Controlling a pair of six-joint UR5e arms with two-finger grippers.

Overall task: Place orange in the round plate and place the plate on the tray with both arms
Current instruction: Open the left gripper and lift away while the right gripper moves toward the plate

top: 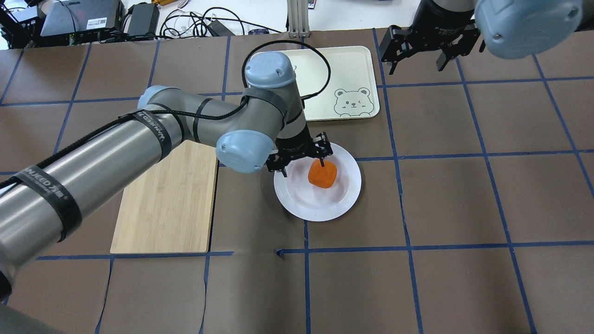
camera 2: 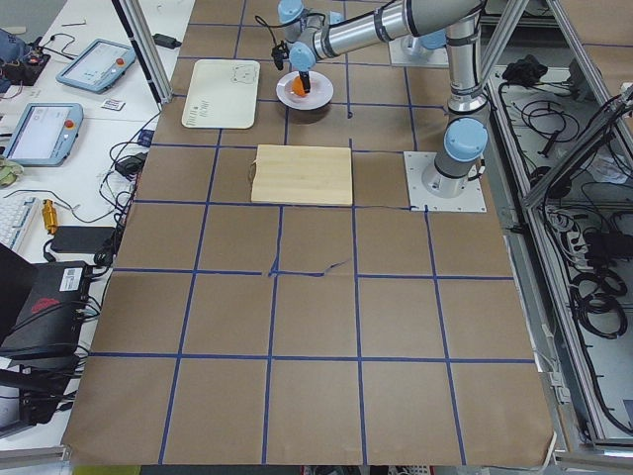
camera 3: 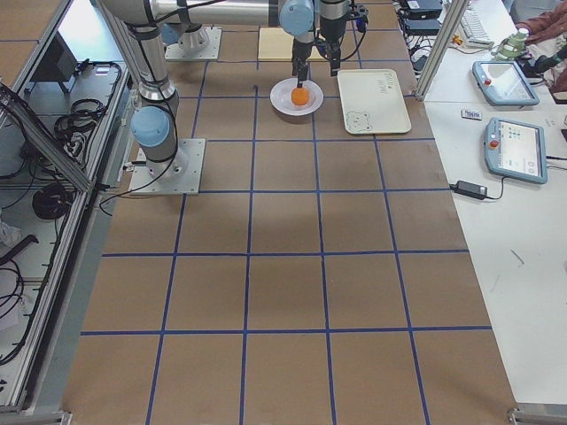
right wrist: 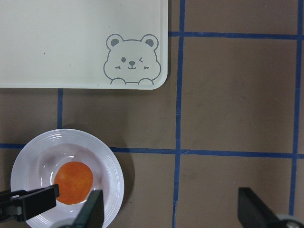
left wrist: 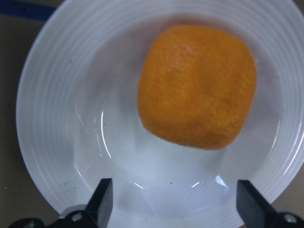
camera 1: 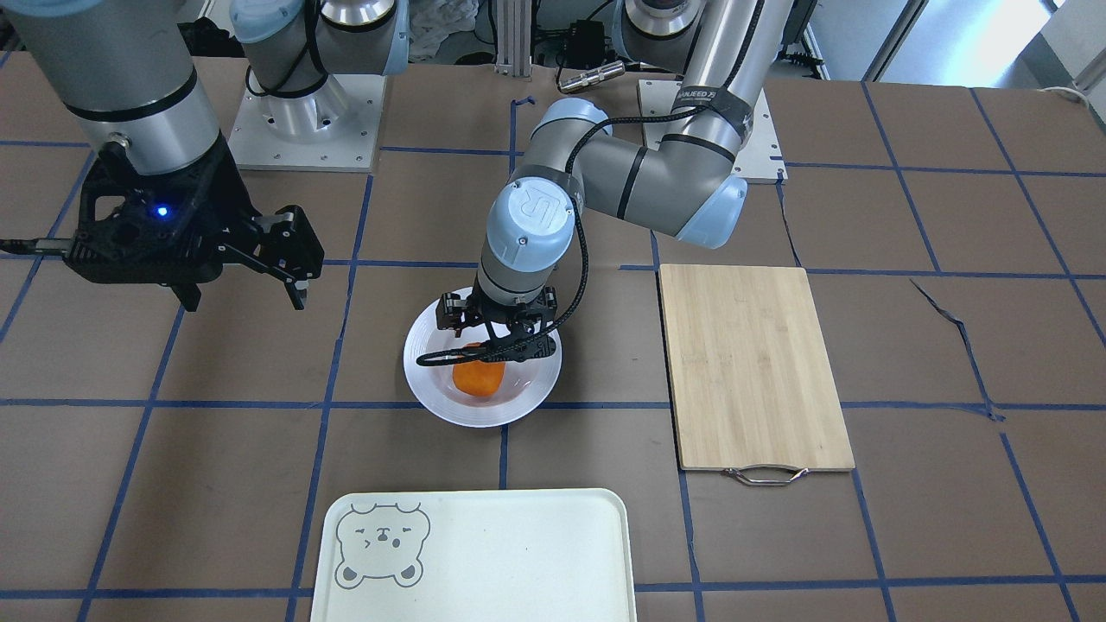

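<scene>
Left wrist camera looks down closely at the round plate [left wrist: 45, 118]; right wrist, seemingly higher, shares it.

Dimpled orange [left wrist: 197, 85], white plate [left wrist: 47, 118], cream tray [camera 1: 518, 553]

left gripper [left wrist: 175, 205] hangs low, jaws apart; right gripper [camera 1: 244, 301] hovers higher, jaws spread.

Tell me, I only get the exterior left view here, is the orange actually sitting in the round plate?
Observer: Yes, the left wrist view shows the orange resting in the sunken centre of the round plate.
Operator: Is the left gripper gripping it?
Observer: No, in that same view the left gripper has its jaws wide open, and neither one touches the orange.
</scene>
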